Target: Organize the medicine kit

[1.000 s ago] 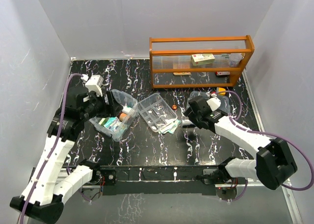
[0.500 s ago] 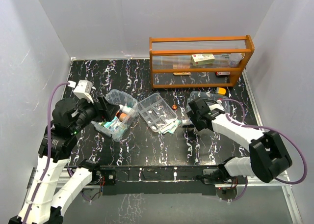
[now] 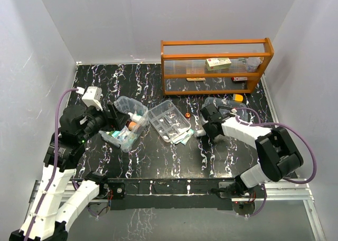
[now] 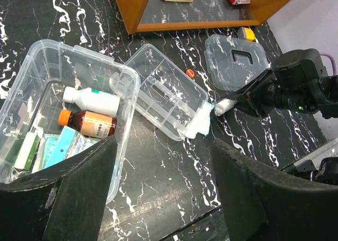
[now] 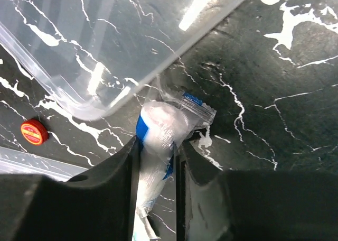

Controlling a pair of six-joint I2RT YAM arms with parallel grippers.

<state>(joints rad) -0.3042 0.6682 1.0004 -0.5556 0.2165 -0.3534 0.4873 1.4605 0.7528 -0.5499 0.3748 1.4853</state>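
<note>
The clear medicine kit box holds a white bottle, a brown bottle with an orange cap and flat packets. The divided insert tray lies to its right. The clear lid with a dark handle lies farther right. My left gripper is open and empty, above the box's right side. My right gripper is shut on a clear packet with blue and white contents, low over the table by the lid's corner. More packets lie by the tray.
The orange wooden rack stands at the back with small boxes on its shelf. A small red cap lies between the tray and the lid. White walls close in three sides.
My left arm moved only a little, its gripper still over the box. My right gripper moved down to the table by the lid's corner.
</note>
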